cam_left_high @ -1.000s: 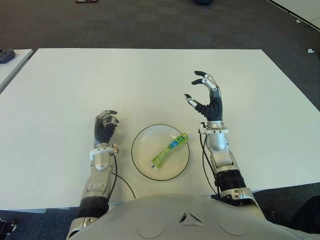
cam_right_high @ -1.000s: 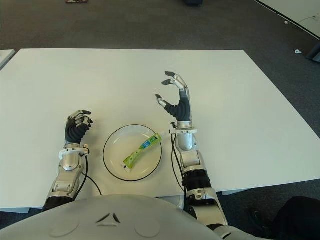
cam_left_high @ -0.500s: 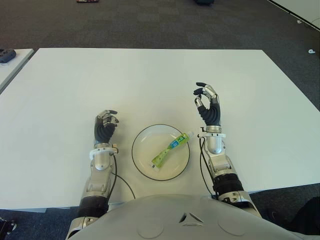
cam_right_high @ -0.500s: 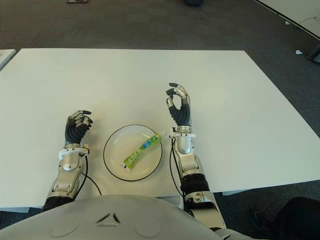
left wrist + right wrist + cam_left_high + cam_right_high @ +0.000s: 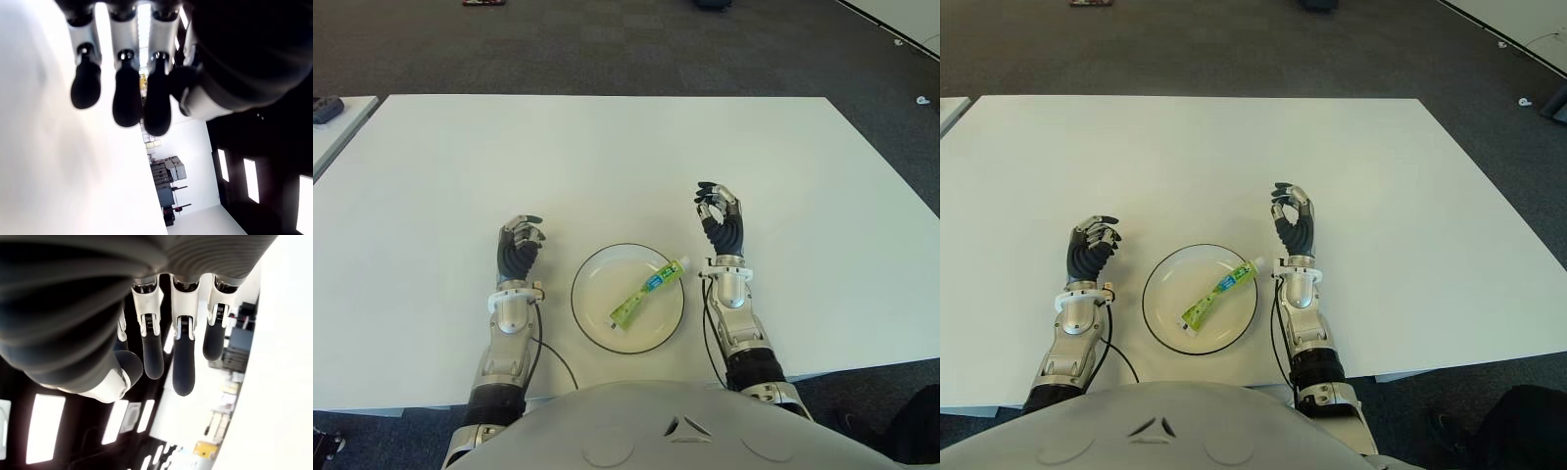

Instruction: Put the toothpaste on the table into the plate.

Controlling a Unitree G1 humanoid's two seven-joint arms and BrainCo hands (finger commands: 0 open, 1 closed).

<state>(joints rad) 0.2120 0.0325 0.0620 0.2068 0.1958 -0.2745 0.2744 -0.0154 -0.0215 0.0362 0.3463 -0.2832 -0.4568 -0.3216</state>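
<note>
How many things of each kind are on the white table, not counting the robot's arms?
Toothpaste tube: 1, green, lying in the plate
Plate: 1, between the robot's hands
Total: 2

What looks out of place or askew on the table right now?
Nothing stands out. The toothpaste tube lies diagonally inside the plate, cap end over the rim. The left hand and right hand flank it, curled and holding nothing.

Bright even overhead light, soft shadows, wrist views blurry
</note>
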